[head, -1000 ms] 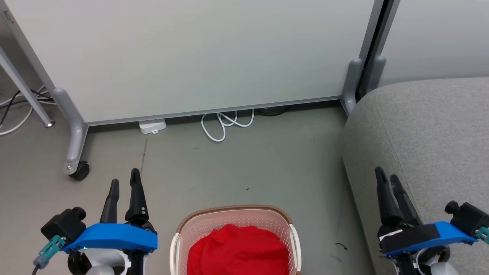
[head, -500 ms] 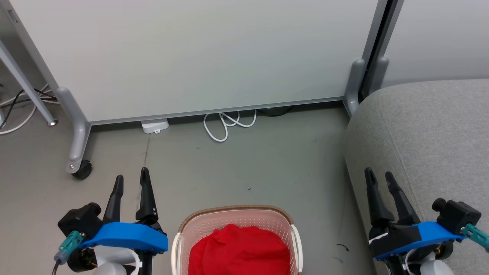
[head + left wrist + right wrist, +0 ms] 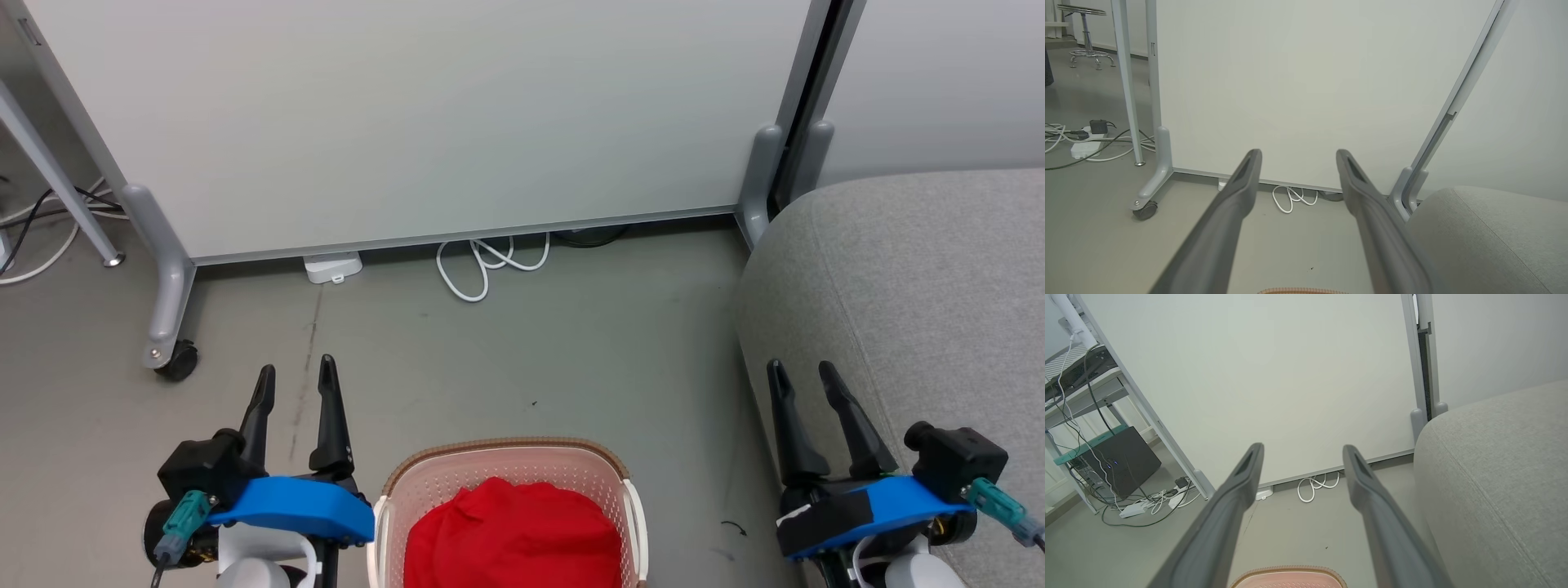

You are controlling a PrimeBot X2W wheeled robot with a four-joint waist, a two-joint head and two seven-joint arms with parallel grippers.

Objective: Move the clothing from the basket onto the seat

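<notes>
Small tag on the grey frame of the white panel [image 3: 424,122], upper left of the head view: too small to read. Clothing [image 3: 510,535]: bright red, plain thin fabric, bunched in a soft mound with a few creases. It lies inside the basket [image 3: 506,447] at bottom centre, and the frame's lower edge cuts both off. Basket: cream perforated wall tinted pink by the cloth, brown woven-look rim, white handles left and right; it stands on the grey floor [image 3: 531,351]. Seat [image 3: 922,278]: grey upholstery, rounded edge, taking up the right side of the frame. Between basket and seat is a strip of floor with a small dark curl [image 3: 732,528] lying on it. Left gripper [image 3: 295,367]: lower left, just left of the basket, fingers spread wide, holding nothing, pointing up-frame over the floor. Right gripper [image 3: 798,367]: lower right, in front of the seat's rounded edge, fingers also spread wide and empty. Both sets of fingers are apart from the cloth. The panel spans the top on grey legs, with a black caster [image 3: 178,359] at left. A looped white cable [image 3: 490,265] and a small white box [image 3: 332,267] lie at its foot. Right wrist view, left side: black box [image 3: 1122,459] under a shelf rack, white power strip [image 3: 1133,510] among tangled cables. Left wrist view, upper left: metal stool [image 3: 1084,36].
</notes>
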